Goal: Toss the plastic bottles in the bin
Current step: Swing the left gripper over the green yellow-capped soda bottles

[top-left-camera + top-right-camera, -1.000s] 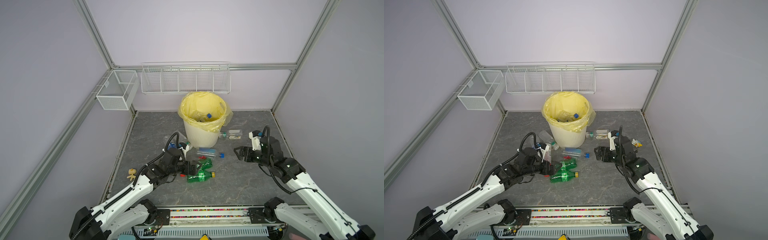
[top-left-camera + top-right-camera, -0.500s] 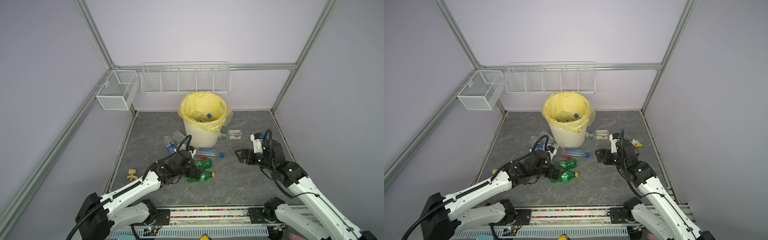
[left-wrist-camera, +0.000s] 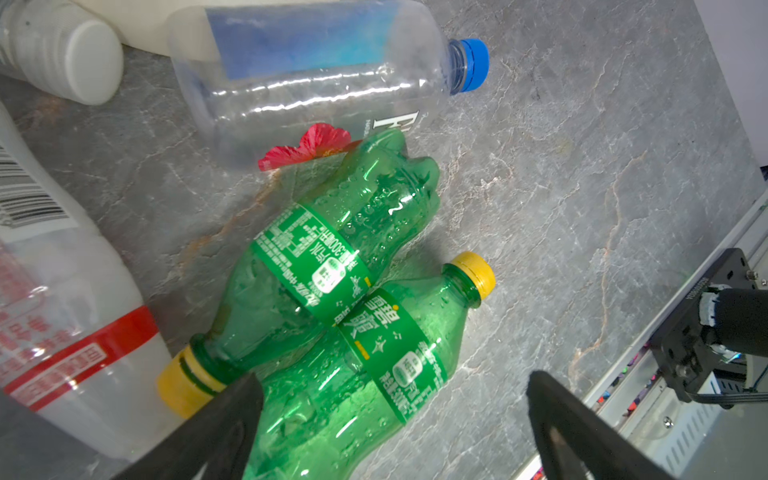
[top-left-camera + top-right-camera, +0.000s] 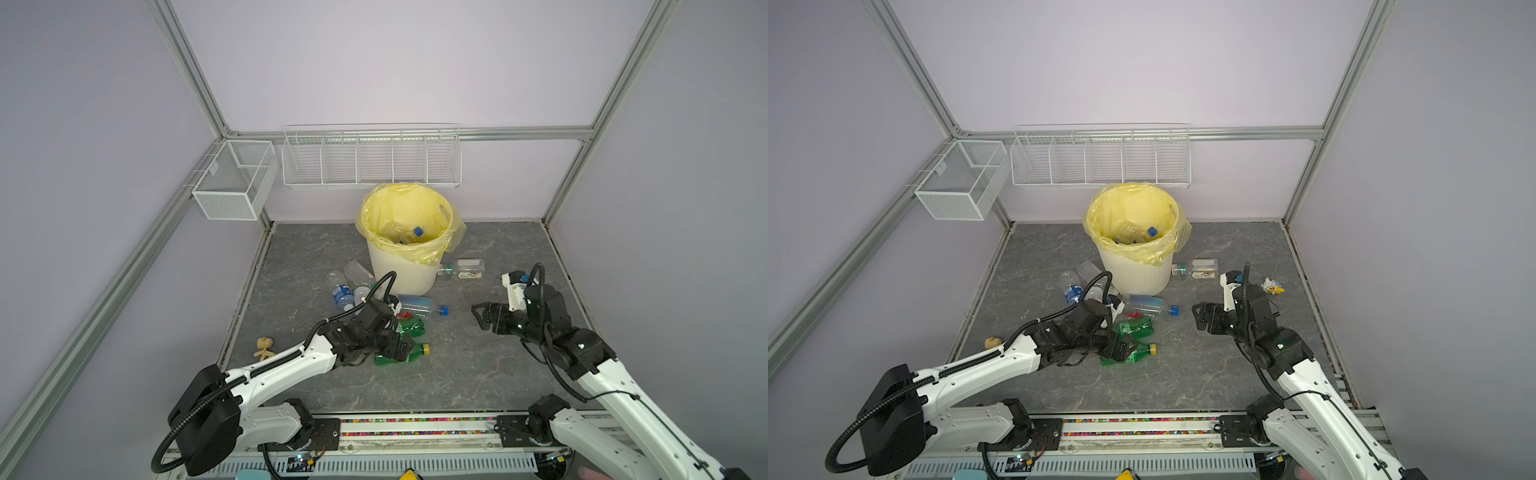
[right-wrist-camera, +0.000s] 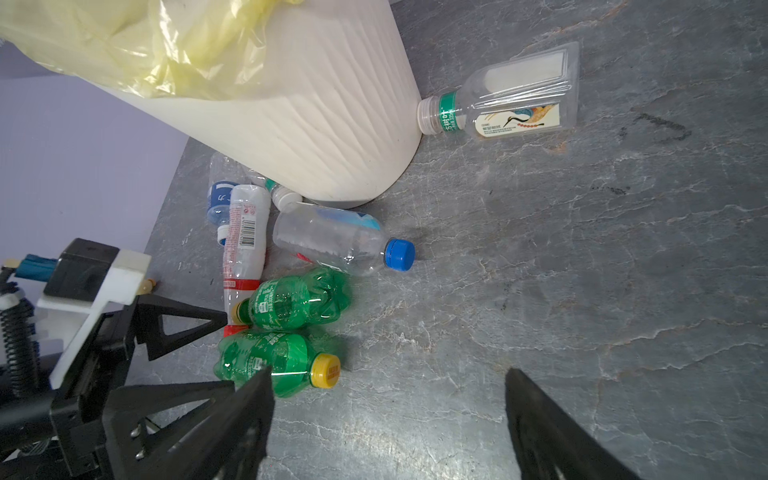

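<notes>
Green, with a yellow cap, the soda bottle lying on the grey floor near the bin has its base end between the left gripper's wide-apart, empty jaws, long axis skewed across them, cap toward the right gripper, likewise spread and well apart.

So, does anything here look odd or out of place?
Several plastic bottles lie on their sides on the floor around the bin instead of inside it. A small yellow toy figure lies alone near the left edge.
</notes>
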